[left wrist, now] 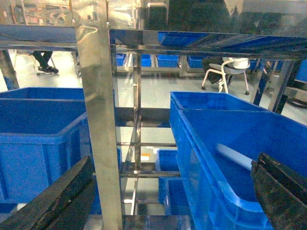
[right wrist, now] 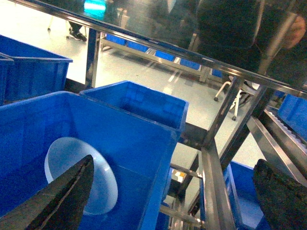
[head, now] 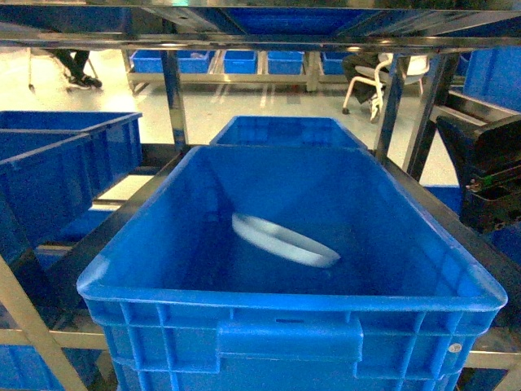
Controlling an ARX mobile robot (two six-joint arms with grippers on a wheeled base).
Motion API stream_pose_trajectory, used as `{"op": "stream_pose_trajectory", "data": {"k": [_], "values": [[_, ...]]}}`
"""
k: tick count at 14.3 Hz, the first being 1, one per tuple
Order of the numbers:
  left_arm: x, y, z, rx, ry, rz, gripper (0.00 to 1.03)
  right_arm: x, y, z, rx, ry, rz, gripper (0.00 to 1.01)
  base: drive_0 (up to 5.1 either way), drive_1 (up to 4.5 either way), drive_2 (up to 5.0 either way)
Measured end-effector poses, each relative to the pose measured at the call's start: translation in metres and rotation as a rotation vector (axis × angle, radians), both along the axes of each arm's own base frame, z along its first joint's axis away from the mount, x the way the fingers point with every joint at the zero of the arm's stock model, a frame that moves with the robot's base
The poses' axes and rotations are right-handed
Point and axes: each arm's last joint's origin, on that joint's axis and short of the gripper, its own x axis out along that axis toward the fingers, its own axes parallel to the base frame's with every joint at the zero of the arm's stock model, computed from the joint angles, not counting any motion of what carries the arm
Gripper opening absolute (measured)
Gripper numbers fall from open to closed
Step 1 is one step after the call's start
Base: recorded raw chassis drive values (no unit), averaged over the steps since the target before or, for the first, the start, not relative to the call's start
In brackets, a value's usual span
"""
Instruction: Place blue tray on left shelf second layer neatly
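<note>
The blue tray (head: 285,242) is a pale round dish leaning tilted inside a deep blue crate (head: 293,314) right in front of me. The left wrist view catches its rim (left wrist: 235,157), and the right wrist view shows its face (right wrist: 67,153) against the crate wall. My left gripper (left wrist: 172,165) is open and holds nothing; it is outside the crate's left wall, with a steel post (left wrist: 98,120) of the left shelf between its fingers. My right gripper (right wrist: 175,163) is open and empty, held back and up, short of the crate's right wall. A rail of the left shelf (head: 114,189) runs at the left.
Another blue crate (head: 285,130) stands behind the near one, and more crates (head: 57,163) fill the left rack. A steel shelf rail (head: 260,37) runs overhead. Upright posts (head: 175,98) flank the crate. A dark arm part (head: 488,175) sits at the right edge. A chair (head: 374,81) stands far back.
</note>
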Motion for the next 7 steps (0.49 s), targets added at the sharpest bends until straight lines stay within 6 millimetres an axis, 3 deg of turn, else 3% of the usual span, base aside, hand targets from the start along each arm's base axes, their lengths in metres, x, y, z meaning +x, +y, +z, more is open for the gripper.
{"op": "stream_pose_trajectory", "data": {"k": [3, 5, 7], "values": [[0.000, 0.000, 0.000, 0.000, 0.000, 0.000, 0.98, -0.024, -0.004, -0.003, 0.001, 0.025, -0.017, 0.98, 0.0, 0.00, 0.0], [0.000, 0.000, 0.000, 0.000, 0.000, 0.000, 0.98, -0.040, -0.008, 0.007, 0.016, -0.003, -0.034, 0.98, 0.0, 0.00, 0.0], [0.000, 0.000, 0.000, 0.000, 0.000, 0.000, 0.98, -0.058, -0.024, 0.010, 0.020, -0.005, -0.087, 0.98, 0.0, 0.00, 0.0]]}}
